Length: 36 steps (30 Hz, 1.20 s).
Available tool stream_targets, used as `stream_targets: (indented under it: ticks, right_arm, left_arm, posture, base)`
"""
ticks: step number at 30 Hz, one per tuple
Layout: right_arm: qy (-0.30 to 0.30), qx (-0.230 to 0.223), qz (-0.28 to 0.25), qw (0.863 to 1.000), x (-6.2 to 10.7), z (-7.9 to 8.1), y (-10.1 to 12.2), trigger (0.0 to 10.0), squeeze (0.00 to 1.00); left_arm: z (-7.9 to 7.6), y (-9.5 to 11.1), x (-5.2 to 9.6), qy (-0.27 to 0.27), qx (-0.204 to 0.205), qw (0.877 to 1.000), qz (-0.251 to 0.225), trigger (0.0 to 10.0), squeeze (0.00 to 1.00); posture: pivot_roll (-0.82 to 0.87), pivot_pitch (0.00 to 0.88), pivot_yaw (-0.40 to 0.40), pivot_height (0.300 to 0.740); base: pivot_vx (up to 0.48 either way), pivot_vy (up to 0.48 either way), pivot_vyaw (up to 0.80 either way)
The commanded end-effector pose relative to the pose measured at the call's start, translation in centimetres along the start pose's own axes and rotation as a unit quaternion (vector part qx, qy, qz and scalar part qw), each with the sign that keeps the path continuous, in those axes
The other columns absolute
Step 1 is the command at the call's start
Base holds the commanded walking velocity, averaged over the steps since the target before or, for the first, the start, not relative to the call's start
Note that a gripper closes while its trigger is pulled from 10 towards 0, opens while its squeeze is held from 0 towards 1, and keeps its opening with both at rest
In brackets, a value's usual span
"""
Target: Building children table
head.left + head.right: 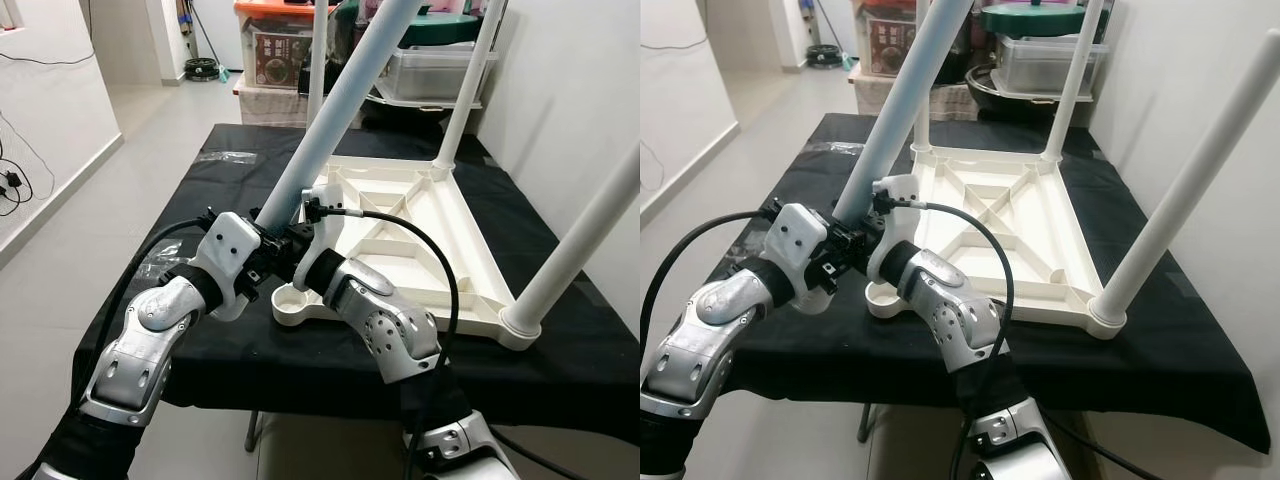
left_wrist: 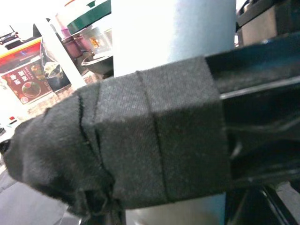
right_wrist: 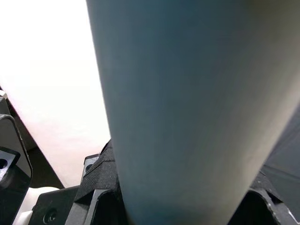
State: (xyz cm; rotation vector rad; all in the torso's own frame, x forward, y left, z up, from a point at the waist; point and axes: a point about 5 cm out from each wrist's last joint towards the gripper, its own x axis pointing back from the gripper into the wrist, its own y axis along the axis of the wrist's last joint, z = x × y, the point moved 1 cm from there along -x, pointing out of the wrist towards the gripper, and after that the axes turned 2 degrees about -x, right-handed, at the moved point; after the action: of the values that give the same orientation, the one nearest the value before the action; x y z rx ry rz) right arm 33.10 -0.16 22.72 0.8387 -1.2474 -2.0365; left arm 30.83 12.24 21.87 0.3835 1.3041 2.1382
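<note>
You are gripping the loose table leg [image 1: 330, 120] with both grippers at its lower end. The left gripper [image 1: 262, 243] is clamped on it, its cloth-wrapped finger [image 2: 140, 140] pressing flat against the pale tube, and the right gripper [image 1: 300, 240] is closed around the same tube just beside it. The leg is leaning steeply, rising up and away from you toward the shelves.

You are working on the last leg, by the look of it: the white tabletop [image 1: 400, 235] is lying upside down on the black-draped table [image 1: 180, 200], three legs are already standing in their corners, and the near-left corner socket [image 1: 292, 298] is sitting open just below your grippers. The next move is calling for you to swing the leg upright, bring its foot over that socket and press it straight down.

Watch your own right forearm [image 1: 385, 320], which is crossing right beside the socket and crowding the approach. The near-right fitted leg [image 1: 585, 235] is standing upright in its corner, and storage bins [image 1: 430, 65] are stacking up behind the table where the raised end is pointing.
</note>
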Motion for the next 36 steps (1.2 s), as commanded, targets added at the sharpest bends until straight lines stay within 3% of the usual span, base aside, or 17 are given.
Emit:
stream_targets:
  ticks: [1,12,13,14,21,25,30,32,35,36]
  right_arm:
    - [-0.002,-0.047,-0.019,0.999,-0.5,1.1,-0.8,0.0,0.0]
    - [0.0,-0.081,-0.053,0.995,-0.5,1.4,0.2,0.0,0.0]
    - [-0.003,-0.084,-0.057,0.995,-0.5,1.4,0.3,0.0,0.0]
    - [-0.007,-0.083,-0.061,0.995,-0.4,1.2,0.5,0.0,0.0]
    - [-0.024,-0.069,-0.069,0.995,-0.3,0.5,0.9,0.0,0.0]
    - [-0.079,-0.038,-0.092,0.992,0.4,-2.7,2.9,0.0,0.0]
    - [-0.11,-0.01,-0.104,0.988,1.0,-4.3,4.1,0.0,0.0]
    - [-0.173,0.047,-0.116,0.977,2.0,-6.6,5.8,0.0,0.0]
    - [-0.199,0.066,-0.121,0.97,2.5,-7.4,6.5,0.0,0.0]
    - [-0.217,0.092,-0.129,0.963,2.9,-7.9,7.5,0.0,0.0]
  left_arm:
    - [-1.3,1.4,-0.5,-0.038,-0.02,0.998,-0.034,10.0,0.0]
    - [-1.3,1.1,-0.6,-0.033,-0.018,0.999,-0.033,10.0,0.0]
    - [-1.3,1.2,-0.6,-0.033,-0.019,0.999,-0.037,10.0,0.12]
    - [-1.1,1.3,-0.5,-0.029,-0.012,0.998,-0.046,10.0,1.0]
    - [-0.7,1.4,-0.1,-0.019,-0.009,0.998,-0.052,10.0,1.0]
    - [-0.3,0.5,0.9,-0.01,-0.029,0.999,-0.018,10.0,1.0]
    - [-0.2,0.4,1.3,-0.007,-0.034,0.999,-0.014,10.0,1.0]
    - [0.1,0.7,2.1,0.004,-0.04,0.999,-0.013,10.0,1.0]
    - [0.3,0.7,2.4,0.01,-0.044,0.999,-0.01,10.0,1.0]
    - [0.3,0.3,3.0,0.022,-0.044,0.999,0.003,10.0,0.08]
  posture:
    - [0.05,0.0,-0.041,0.74]
    - [0.05,0.0,-0.04,0.74]
    - [0.05,0.0,-0.039,0.74]
    - [0.05,0.0,-0.04,0.74]
    - [0.05,0.0,-0.042,0.74]
    - [0.06,0.0,-0.047,0.74]
    - [0.06,0.0,-0.048,0.74]
    - [0.07,0.0,-0.051,0.74]
    - [0.07,0.0,-0.052,0.74]
    - [0.07,0.0,-0.051,0.74]
  base:
    - [0.0,0.0,0.0]
    - [0.0,0.0,0.0]
    - [0.0,0.0,0.0]
    - [0.0,0.0,0.0]
    - [0.0,0.0,0.0]
    - [0.0,0.0,0.0]
    - [0.0,0.0,0.0]
    - [0.0,0.0,0.0]
    - [0.0,0.0,0.0]
    - [0.0,0.0,0.0]
